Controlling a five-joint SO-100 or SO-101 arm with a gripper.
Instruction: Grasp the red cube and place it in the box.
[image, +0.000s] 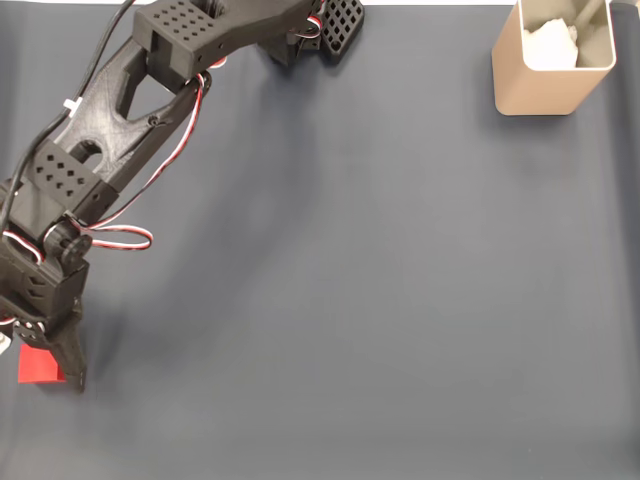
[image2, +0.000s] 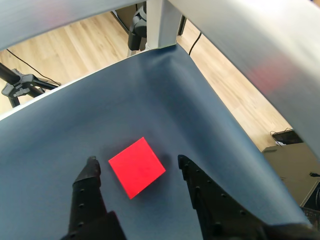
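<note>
Black fingers (image2: 90, 200) fill the bottom of your wrist view, spread wide with the gripper (image2: 136, 162) pinching nothing, and the red cube (image2: 137, 167) lies on the dark cloth (image2: 150, 100) right between the tips, turned cornerwise so neither finger touches it and no flat face meets a pad squarely. Count one box (image: 535, 85) at the far upper right of the fixed view, well apart from the arm (image: 130, 110), and one red cube (image: 38, 366) at the lower left edge beside the gripper (image: 50, 350).
</note>
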